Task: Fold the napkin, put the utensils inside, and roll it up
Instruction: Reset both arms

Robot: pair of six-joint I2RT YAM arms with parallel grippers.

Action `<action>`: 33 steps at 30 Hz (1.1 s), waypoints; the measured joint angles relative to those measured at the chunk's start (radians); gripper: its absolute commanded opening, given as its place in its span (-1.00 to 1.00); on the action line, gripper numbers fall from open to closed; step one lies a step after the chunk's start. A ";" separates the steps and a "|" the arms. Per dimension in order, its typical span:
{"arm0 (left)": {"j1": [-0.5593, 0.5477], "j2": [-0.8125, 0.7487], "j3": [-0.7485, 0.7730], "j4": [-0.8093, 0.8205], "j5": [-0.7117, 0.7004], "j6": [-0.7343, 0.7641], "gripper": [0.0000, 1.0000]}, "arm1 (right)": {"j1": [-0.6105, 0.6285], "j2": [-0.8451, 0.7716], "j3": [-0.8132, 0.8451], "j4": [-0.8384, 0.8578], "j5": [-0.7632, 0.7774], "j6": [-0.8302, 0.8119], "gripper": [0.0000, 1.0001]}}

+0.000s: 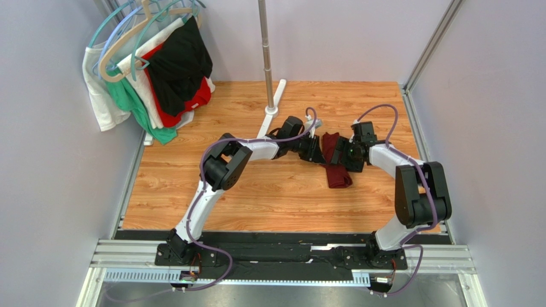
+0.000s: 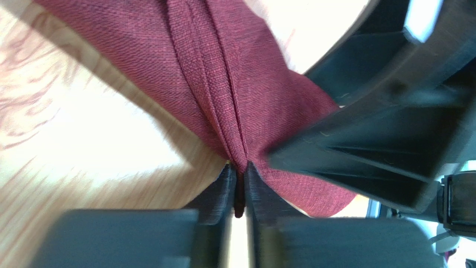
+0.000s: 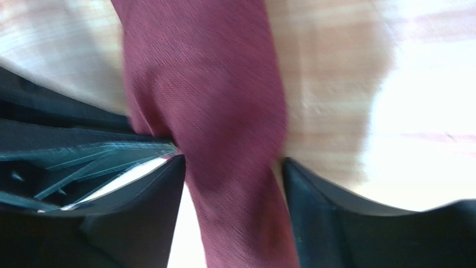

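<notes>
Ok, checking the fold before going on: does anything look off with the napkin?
Yes. The napkin lies as a rumpled narrow strip, not a flat fold, gathered in pleats where the left gripper pinches it. The right gripper stands open around it. No spoon shows in any view.

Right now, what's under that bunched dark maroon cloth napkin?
Only the light wooden tabletop shows around the dark maroon cloth napkin; whatever lies beneath or inside its folds is covered.

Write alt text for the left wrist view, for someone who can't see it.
The left gripper pinches a gathered fold of the dark maroon napkin, shut on the cloth. The napkin fans out over the pale wooden table, and a blurred black part of the right arm fills the right side.
</notes>
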 measured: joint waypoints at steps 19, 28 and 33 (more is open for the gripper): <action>0.087 -0.430 -0.356 -0.012 -0.167 0.029 0.98 | -0.034 -0.391 -0.024 -0.182 0.015 -0.061 0.79; 0.262 -1.163 -0.749 -0.190 -0.380 0.072 0.98 | -0.043 -0.670 -0.084 -0.166 0.050 -0.079 0.79; 0.381 -1.573 -0.767 -0.394 -0.482 0.116 0.98 | -0.043 -0.793 -0.151 -0.129 0.075 -0.098 0.79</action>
